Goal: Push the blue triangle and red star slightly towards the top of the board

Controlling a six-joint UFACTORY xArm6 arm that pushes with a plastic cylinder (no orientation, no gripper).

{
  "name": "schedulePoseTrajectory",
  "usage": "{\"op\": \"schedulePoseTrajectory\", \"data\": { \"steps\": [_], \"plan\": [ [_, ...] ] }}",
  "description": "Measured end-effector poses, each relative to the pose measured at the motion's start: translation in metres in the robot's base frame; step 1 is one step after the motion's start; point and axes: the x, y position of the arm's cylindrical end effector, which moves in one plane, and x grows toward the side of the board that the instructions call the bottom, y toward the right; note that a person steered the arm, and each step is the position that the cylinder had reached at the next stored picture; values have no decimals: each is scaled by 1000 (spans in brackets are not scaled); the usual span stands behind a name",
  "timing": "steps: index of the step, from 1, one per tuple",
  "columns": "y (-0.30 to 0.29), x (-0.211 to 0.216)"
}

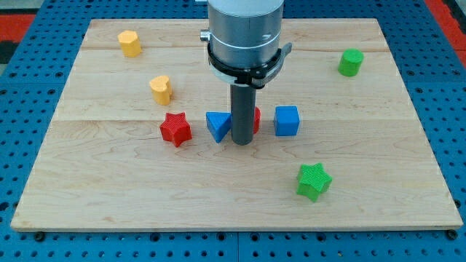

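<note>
The blue triangle (217,125) lies near the middle of the wooden board (109,182). The red star (175,129) lies just to its left, with a small gap between them. My tip (242,143) stands on the board right beside the blue triangle's right side, touching or nearly touching it. The rod hides most of a small red block (256,118) behind it.
A blue cube (287,121) sits right of the rod. A green star (314,181) lies at the lower right. A green cylinder-like block (351,62) is at the upper right. Two yellow blocks (130,44) (161,90) lie at the upper left.
</note>
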Motion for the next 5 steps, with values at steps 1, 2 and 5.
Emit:
{"op": "schedulePoseTrajectory", "data": {
  "steps": [1, 2, 5],
  "plan": [
    [-4, 25],
    [-18, 38],
    [-38, 14]
  ]
}}
